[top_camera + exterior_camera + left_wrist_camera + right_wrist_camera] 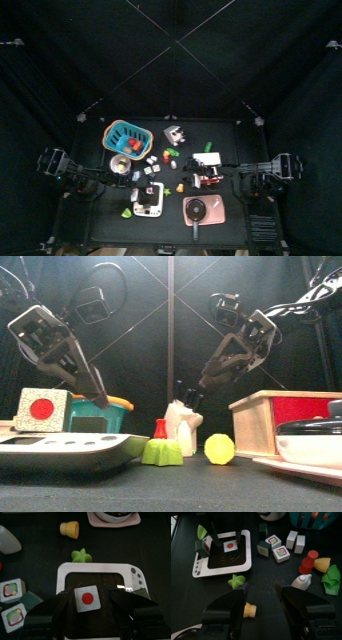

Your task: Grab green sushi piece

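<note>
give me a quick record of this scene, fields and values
left gripper: jaws open, empty, above the scale
right gripper: jaws open, empty, above the table
scale: holds a red-dot block
sushi: two green-edged pieces on the table beside the scale, untouched
task: nothing grabbed yet

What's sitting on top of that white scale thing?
A small white square block with a red dot lies on the scale's dark plate. In the right wrist view it stands near the plate's middle. Whatever is under the block is covered.
</note>
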Motion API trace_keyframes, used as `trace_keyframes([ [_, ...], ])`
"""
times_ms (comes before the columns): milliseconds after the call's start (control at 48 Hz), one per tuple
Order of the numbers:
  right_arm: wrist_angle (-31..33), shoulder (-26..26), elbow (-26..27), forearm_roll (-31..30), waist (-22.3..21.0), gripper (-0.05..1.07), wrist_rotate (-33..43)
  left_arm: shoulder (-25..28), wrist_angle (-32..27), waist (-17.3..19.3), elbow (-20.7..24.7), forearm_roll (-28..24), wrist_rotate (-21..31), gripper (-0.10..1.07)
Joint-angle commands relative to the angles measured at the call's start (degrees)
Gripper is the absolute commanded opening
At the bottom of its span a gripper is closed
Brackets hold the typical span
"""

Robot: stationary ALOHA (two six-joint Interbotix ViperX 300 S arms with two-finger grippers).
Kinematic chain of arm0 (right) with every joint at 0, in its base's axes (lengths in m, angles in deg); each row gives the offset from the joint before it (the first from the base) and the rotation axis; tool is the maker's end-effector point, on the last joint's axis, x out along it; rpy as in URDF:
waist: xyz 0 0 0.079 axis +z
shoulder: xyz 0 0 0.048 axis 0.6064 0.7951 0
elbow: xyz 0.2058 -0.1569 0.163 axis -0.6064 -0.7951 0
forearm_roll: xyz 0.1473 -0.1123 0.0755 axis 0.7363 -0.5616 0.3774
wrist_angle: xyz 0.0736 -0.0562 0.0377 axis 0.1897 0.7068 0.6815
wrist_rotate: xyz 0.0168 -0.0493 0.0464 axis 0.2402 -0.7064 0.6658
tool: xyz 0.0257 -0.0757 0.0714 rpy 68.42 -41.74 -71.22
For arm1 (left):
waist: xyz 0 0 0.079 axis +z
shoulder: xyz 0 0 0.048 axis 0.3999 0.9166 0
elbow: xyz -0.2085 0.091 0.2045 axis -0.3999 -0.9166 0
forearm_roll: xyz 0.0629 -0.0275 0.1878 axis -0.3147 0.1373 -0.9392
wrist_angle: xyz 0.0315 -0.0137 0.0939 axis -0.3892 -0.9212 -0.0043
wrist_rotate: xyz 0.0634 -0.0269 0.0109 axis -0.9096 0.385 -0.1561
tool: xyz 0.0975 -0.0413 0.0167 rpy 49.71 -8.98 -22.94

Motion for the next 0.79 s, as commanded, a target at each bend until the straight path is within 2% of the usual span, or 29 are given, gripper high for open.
trace_keyframes([
  [0, -0.26, -0.7, 1.41, 0.0, -0.09, 0.83, -0.09, 0.09, 0.44, -0.09, 1.49, 0.26, -0.09, 0.91],
  [208, -0.18, -0.7, 1.41, 0.0, -0.09, 0.83, -0.09, 0.18, 0.18, -0.09, 1.41, 0.35, -0.09, 0.97],
  [771, -0.18, -0.53, 1.41, 0.0, -0.09, 0.83, -0.09, 3.16, 0.0, 0.18, 1.05, -0.97, -0.18, 0.95],
])
